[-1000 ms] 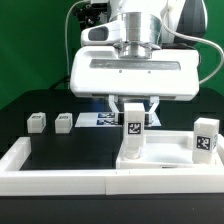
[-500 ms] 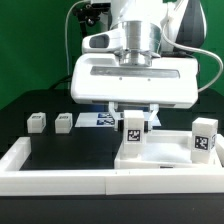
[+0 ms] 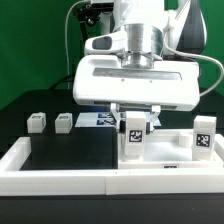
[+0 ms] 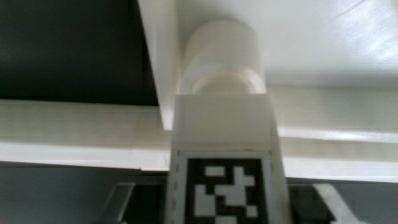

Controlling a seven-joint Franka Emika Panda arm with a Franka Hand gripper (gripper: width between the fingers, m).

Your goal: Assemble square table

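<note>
Legs come first at the exterior view's left: one loose leg (image 3: 38, 122) and a second loose leg (image 3: 65, 122) rest on the black table (image 3: 70, 150), well apart from the gripper (image 3: 134, 121). At frame centre the upright leg (image 3: 133, 145) stands directly beneath it, between the fingers, long axis vertical, foot on the white slab (image 3: 170, 155). The jaws clamp it by its sides. Further right, a fourth leg (image 3: 205, 140) stands upright by the slab's right edge, so a straight lift looks unobstructed.
</note>
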